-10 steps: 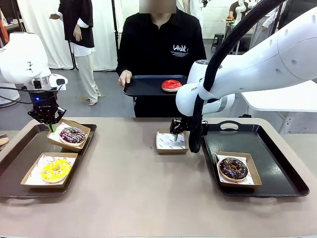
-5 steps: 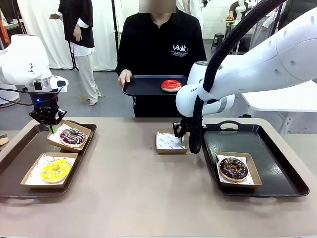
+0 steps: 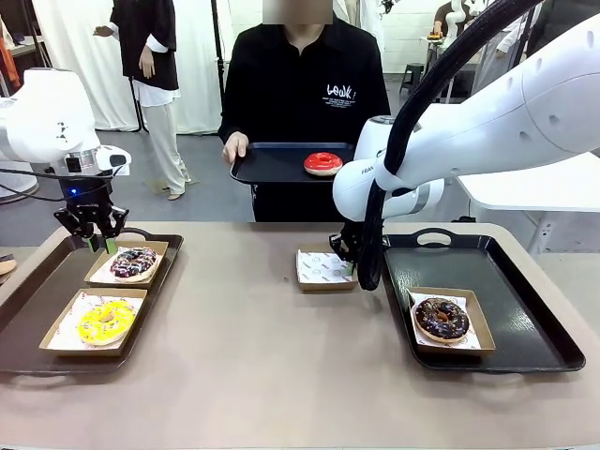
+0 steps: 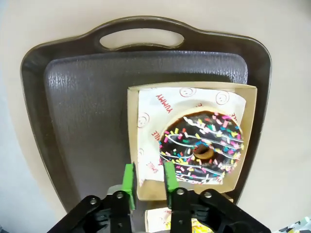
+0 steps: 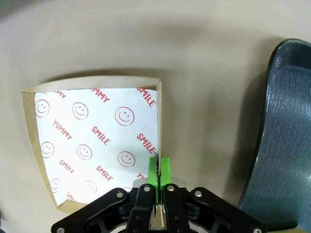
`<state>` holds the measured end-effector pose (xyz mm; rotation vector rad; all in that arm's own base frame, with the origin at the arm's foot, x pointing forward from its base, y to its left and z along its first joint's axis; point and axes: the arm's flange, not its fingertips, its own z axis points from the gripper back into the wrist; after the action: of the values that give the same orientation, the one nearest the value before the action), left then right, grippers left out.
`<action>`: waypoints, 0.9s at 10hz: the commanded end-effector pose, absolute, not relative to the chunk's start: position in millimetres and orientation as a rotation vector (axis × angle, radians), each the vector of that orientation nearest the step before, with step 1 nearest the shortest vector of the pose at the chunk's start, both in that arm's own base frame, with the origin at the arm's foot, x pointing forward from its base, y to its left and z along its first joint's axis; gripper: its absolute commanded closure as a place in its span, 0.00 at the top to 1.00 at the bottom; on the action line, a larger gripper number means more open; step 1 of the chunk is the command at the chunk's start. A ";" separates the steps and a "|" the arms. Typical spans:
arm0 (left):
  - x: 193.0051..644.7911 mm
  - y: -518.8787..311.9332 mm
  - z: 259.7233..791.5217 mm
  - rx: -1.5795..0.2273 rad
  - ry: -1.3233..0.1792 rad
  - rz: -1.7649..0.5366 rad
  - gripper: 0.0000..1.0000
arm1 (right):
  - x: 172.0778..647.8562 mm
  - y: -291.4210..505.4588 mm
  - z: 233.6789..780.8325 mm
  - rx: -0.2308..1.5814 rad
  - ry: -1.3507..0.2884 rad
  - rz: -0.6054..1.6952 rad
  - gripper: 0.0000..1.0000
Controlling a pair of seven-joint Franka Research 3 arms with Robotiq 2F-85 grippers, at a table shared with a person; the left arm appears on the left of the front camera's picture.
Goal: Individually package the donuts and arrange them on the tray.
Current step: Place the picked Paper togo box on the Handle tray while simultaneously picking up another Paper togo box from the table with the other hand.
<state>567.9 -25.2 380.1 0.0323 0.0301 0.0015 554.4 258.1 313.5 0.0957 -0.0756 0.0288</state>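
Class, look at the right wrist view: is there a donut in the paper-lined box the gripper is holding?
No. The box shows only its printed paper liner, while the right gripper pinches its wall.

Three views: one fixed, two wrist-mounted.
Front camera faces across table (image 3: 281, 375) toward person; wrist cameras look straight down, close, on boxes the front view shows mid-left and centre.

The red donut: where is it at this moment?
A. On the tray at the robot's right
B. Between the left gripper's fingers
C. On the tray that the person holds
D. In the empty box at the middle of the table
C: the red donut lies on the dark tray that the person's hand holds up beyond the far edge of the table.
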 end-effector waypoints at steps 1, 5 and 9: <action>571.0 -23.3 381.1 -0.003 0.025 -0.015 1.00 | 556.6 257.1 310.3 0.086 -0.090 0.014 0.00; 568.7 -23.2 383.0 -0.025 0.024 -0.017 1.00 | 557.4 256.7 311.9 0.088 -0.092 0.000 0.00; 529.6 -2.3 414.8 -0.420 -0.015 -0.113 0.96 | 538.1 262.8 353.5 0.089 -0.055 -0.035 0.00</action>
<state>555.8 -21.5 404.4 -0.2614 -0.0202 -0.0651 549.2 258.7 336.6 0.0895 -0.0693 0.0015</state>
